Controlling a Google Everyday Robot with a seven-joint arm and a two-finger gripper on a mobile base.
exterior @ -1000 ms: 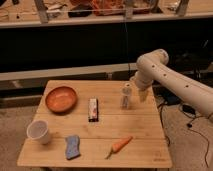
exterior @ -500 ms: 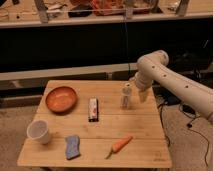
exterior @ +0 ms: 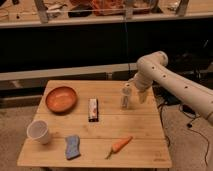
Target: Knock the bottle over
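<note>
The bottle (exterior: pixel 126 96) stands upright on the wooden table (exterior: pixel 145 127), near its far right edge. My gripper (exterior: pixel 136 92) hangs just beside the bottle, on its right and slightly behind it; contact cannot be confirmed. Whether my gripper is clenched or released: cannot tell. Other items on the table:
- orange bowl (exterior: pixel 61 98), far left;
- dark packet (exterior: pixel 93 109), centre;
- white cup (exterior: pixel 39 131), near left;
- blue sponge (exterior: pixel 72 146), front;
- carrot (exterior: pixel 120 145), front, right of the sponge.

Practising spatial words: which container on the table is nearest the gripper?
The slim bottle, right rear; the gripper hangs just beside it. The bowl and cup sit far left.
</note>
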